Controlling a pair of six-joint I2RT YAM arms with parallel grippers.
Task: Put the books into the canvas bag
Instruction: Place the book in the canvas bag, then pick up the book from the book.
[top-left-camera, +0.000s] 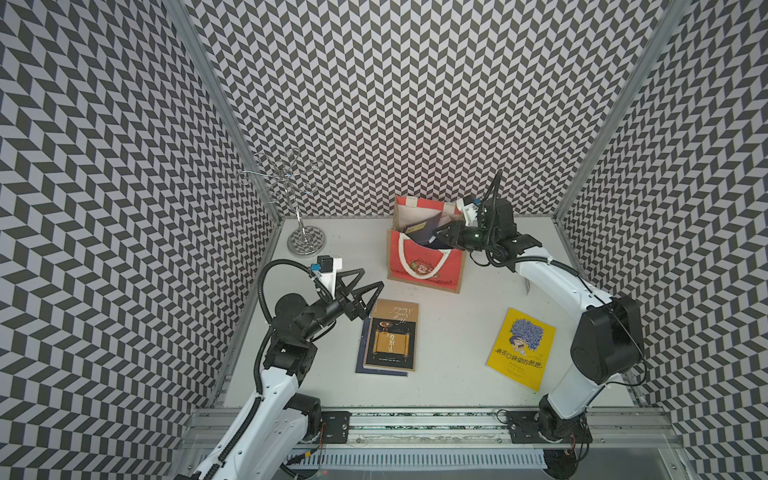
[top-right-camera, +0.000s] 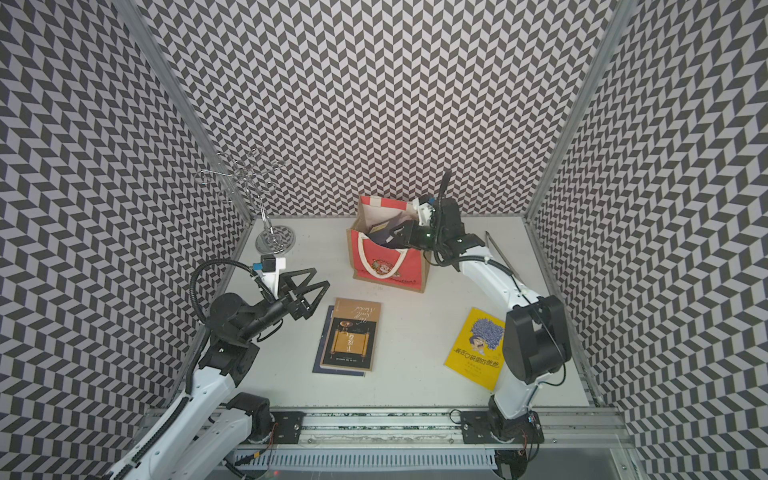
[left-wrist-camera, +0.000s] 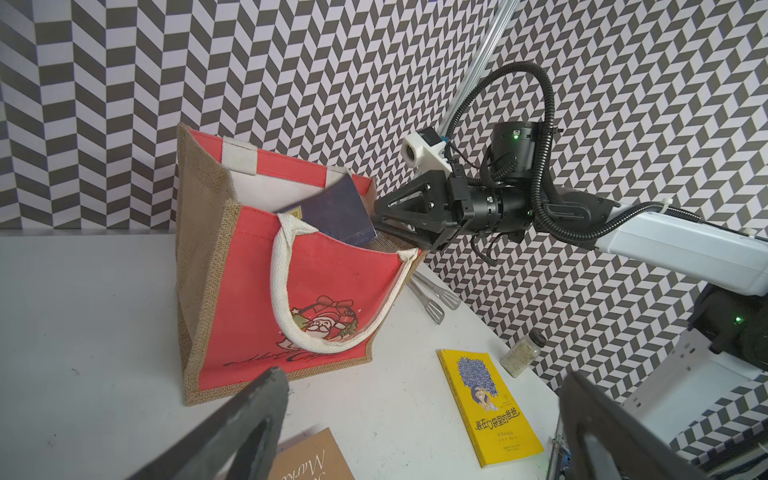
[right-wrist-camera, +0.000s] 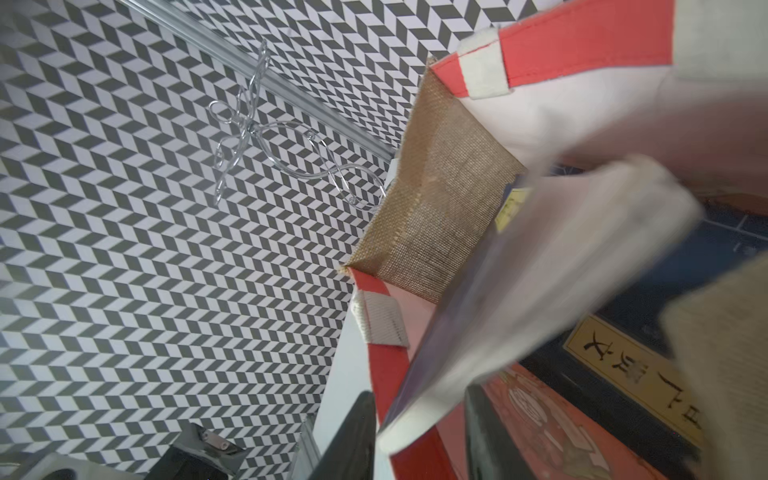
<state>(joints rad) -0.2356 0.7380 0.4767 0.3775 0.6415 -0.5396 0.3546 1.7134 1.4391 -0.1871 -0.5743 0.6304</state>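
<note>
The boxy canvas bag with the red front, tan jute sides and white rope handles (top-left-camera: 424, 266) stands upright on the white bench (top-left-camera: 449, 386) with its mouth open. A thin navy blue paperback (left-wrist-camera: 336, 212) leans tilted inside it, its upper part above the rim, and another navy cover with a yellow label (right-wrist-camera: 623, 365) lies deeper in. My right fingers (left-wrist-camera: 380, 214) reach over the bag's side rim to the leaning book's edge. They stand partly parted with that edge between them, but the wrist view is blurred, so I cannot tell whether they pinch it or only flank it. I judge this to be the drop of this book into the bag. Next I should spread these fingers fully and draw back clear of the jute wall and the rope handle, so the bag does not tip. In front of the bag's red face, three books lie flat on the bench. A tan-and-black paperback with a gold scroll (top-left-camera: 390, 336) rests on top of a navy blue one (top-left-camera: 360, 353). A bright yellow paperback (top-left-camera: 521, 349) lies well apart from that pair. My left fingers (top-left-camera: 374, 286) are spread wide and empty, poised near the scroll book's corner nearest the bag, so I take that book as theirs to grasp by a free edge.
</note>
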